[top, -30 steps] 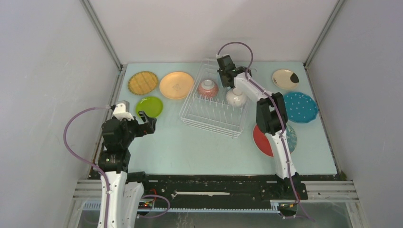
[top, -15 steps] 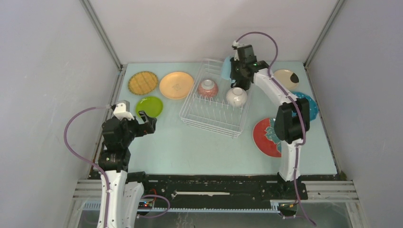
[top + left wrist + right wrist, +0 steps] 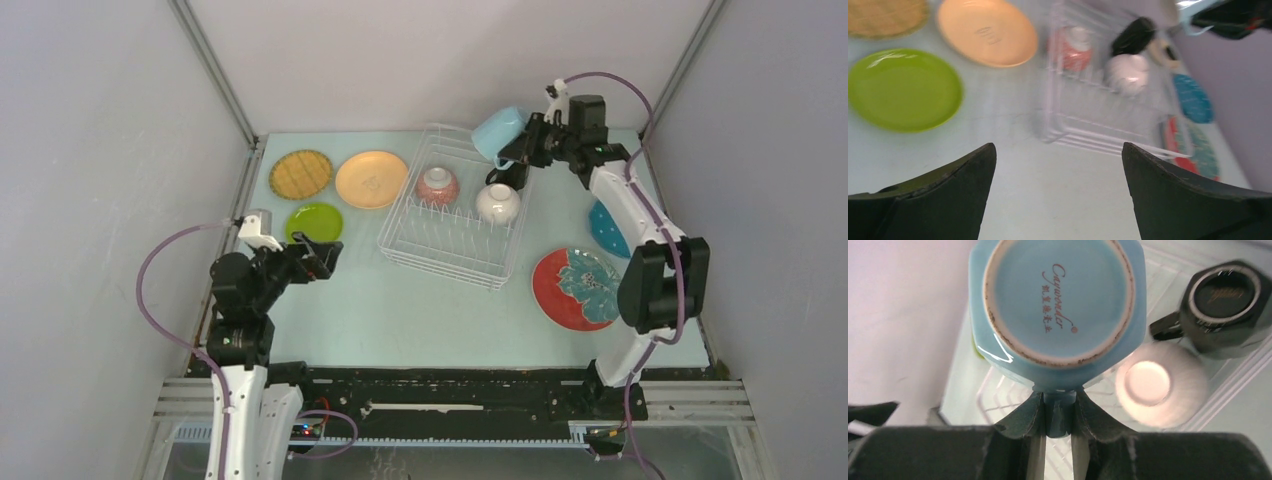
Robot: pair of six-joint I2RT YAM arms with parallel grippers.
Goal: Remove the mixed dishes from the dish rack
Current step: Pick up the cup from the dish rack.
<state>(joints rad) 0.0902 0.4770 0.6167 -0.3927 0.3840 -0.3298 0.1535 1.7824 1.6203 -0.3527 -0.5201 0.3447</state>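
My right gripper (image 3: 524, 148) is shut on the handle of the light-blue cup (image 3: 498, 131), which hangs above the back right corner of the white wire dish rack (image 3: 447, 243). The right wrist view shows the cup's base (image 3: 1058, 295) and my gripper (image 3: 1059, 401) pinching its handle. In the rack sit a reddish bowl (image 3: 437, 186), a white bowl (image 3: 497, 204) and a black mug (image 3: 1224, 302). My left gripper (image 3: 318, 256) hovers open and empty at the near left, its fingers (image 3: 948, 195) wide apart over bare table.
Left of the rack lie a yellow woven plate (image 3: 300, 173), an orange plate (image 3: 371, 178) and a lime green plate (image 3: 314, 224). To the right lie a red floral plate (image 3: 574, 288) and a blue dotted plate (image 3: 603, 228), partly under my right arm. Walls enclose the table.
My right arm has lifted the light-blue cup from the rack's back and swung it up and to the right. My left gripper has tipped forward slightly.
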